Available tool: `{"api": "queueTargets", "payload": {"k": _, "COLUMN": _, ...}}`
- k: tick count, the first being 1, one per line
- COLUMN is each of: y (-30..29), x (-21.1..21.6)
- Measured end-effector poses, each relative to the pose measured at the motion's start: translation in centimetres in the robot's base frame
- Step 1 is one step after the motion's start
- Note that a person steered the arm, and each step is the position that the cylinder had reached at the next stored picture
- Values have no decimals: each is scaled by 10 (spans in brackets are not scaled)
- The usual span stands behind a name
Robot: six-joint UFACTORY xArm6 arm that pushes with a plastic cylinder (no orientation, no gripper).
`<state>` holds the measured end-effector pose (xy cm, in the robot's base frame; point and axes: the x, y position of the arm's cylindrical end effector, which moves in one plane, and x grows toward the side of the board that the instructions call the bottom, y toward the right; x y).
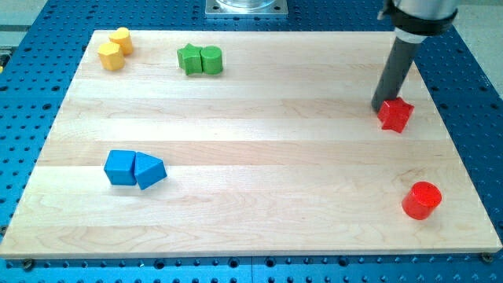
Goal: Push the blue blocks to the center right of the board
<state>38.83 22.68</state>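
Observation:
A blue cube [120, 167] and a blue wedge-shaped block [149, 170] lie touching each other at the board's lower left. My tip [380, 106] is at the view's right, upper part of the board, touching the left edge of a red star-shaped block [395, 115]. The tip is far to the right of the blue blocks.
A red cylinder [421, 200] stands at the lower right. Two green blocks [200, 60] sit together at the top middle-left. Two yellow blocks [115, 49] sit at the top left corner. The wooden board [251, 228] lies on a blue perforated table.

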Motion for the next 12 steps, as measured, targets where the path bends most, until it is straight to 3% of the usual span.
{"api": "queueTargets", "payload": {"k": 3, "y": -11, "x": 94}}
{"api": "queueTargets", "payload": {"k": 4, "y": -46, "x": 81}}
{"api": "queueTargets", "payload": {"k": 6, "y": -260, "x": 39}}
{"api": "queueTargets", "payload": {"k": 9, "y": -315, "x": 34}}
{"api": "queueTargets", "payload": {"k": 10, "y": -387, "x": 33}}
{"api": "queueTargets", "payload": {"k": 12, "y": -455, "x": 96}}
